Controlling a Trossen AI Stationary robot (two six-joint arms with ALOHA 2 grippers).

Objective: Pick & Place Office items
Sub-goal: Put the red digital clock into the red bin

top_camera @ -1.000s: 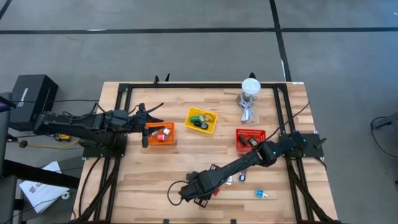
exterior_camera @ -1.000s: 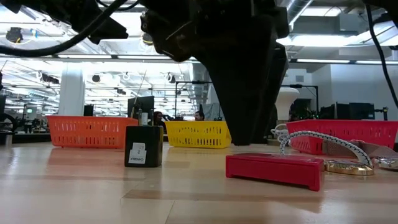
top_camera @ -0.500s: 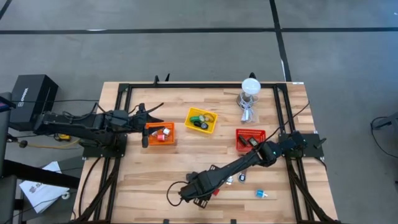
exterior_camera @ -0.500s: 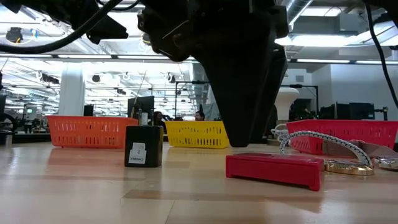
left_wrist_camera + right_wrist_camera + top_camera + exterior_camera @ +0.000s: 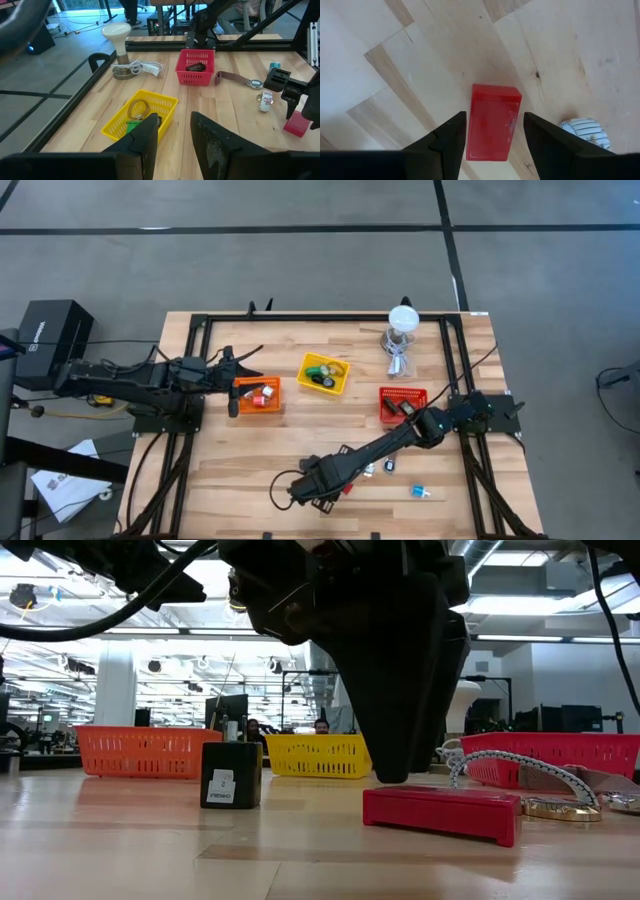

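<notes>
A red block lies flat on the wooden table near its front edge, also seen in the low view. My right gripper hangs over it pointing down, open, one finger on each side of the block with a gap to each; it shows as a dark mass in the low view. At the table's left my left gripper is held open and empty above the orange bin. A black clip stands on the table. A brown strip lies near the red bin.
A yellow bin with a green item sits mid-table. A white round-topped stand with cable is at the far right. Small white and blue bits lie right of the red block. A striped white item lies close to it.
</notes>
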